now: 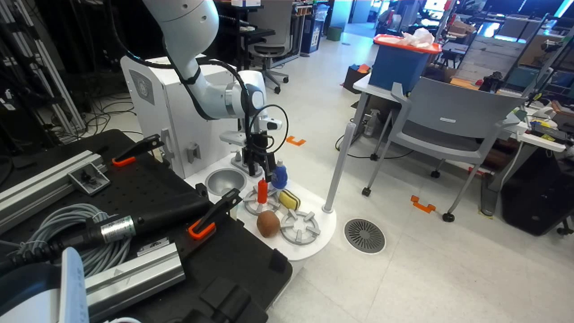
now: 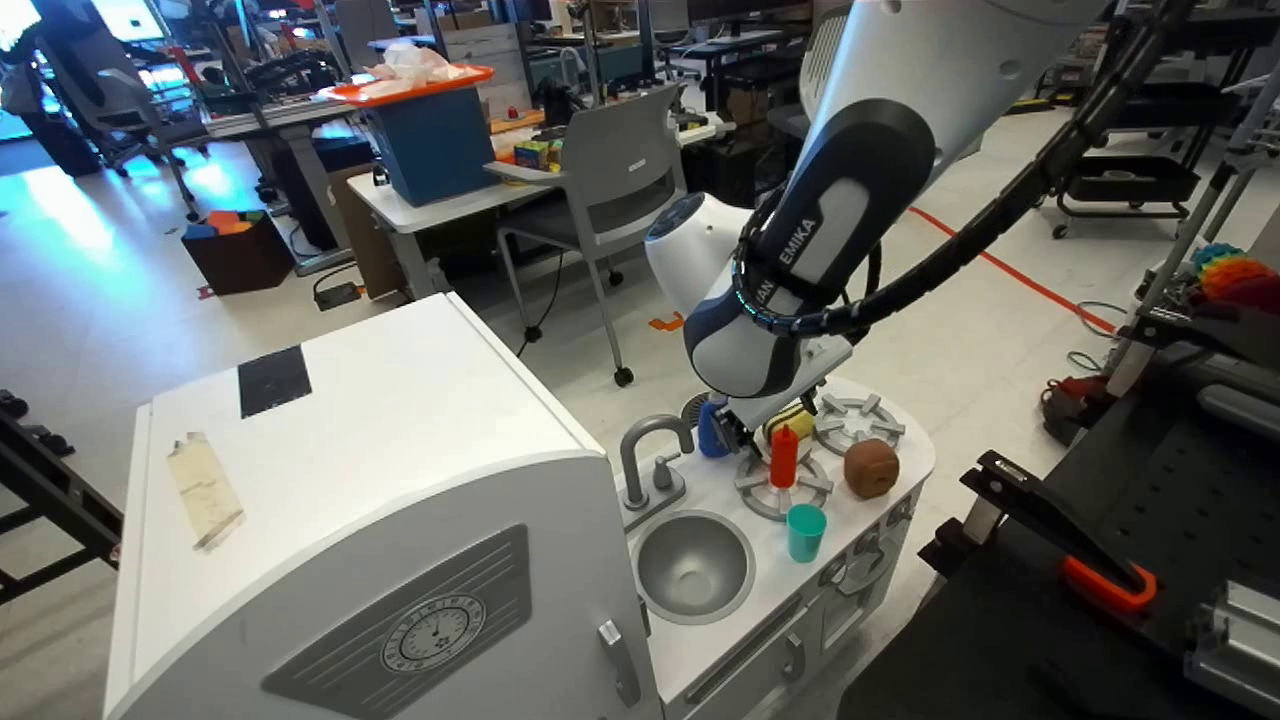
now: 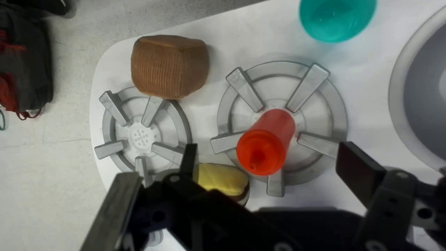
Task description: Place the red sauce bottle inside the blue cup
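Observation:
The red sauce bottle [image 1: 262, 192] stands upright on a grey burner ring of the white toy kitchen top. It also shows in an exterior view [image 2: 784, 458] and in the wrist view [image 3: 266, 146]. The blue cup looks teal; it stands upright beside the sink in an exterior view [image 2: 806, 535] and at the top edge of the wrist view [image 3: 336, 19]. My gripper [image 3: 271, 164] is open and empty, pointing down just above the bottle. In the wrist view the bottle's cap lies between the two fingers, touching neither. It also shows in an exterior view [image 1: 261, 174].
A brown rounded item [image 3: 167, 66] sits by the second burner [image 3: 141, 136]. A yellow item [image 3: 223, 179] lies near the left finger. A dark blue bottle [image 1: 279, 176] stands behind the burner. The grey sink [image 2: 693, 567], faucet [image 2: 650, 450] and post [image 1: 339, 168] are close.

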Robot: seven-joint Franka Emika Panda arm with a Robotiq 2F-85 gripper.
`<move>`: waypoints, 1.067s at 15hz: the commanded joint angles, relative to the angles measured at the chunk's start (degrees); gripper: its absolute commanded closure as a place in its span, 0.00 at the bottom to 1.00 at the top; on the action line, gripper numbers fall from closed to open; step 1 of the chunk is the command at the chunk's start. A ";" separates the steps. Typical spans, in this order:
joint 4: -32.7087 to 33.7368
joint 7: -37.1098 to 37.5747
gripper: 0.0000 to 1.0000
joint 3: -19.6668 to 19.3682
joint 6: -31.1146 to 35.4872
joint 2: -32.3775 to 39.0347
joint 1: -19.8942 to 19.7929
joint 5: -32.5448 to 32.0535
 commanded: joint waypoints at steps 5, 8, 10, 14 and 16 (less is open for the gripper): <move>9.82 0.57 0.00 -2.35 -2.03 7.13 -0.19 -0.08; 11.18 0.54 0.00 -2.12 -3.05 9.00 -0.36 0.27; 11.70 0.45 0.00 -2.00 -3.46 9.77 -0.26 0.16; 9.88 0.89 0.35 -1.60 -3.34 8.01 -0.22 -0.33; 9.86 0.95 0.51 -1.69 -3.50 7.89 -0.06 -0.47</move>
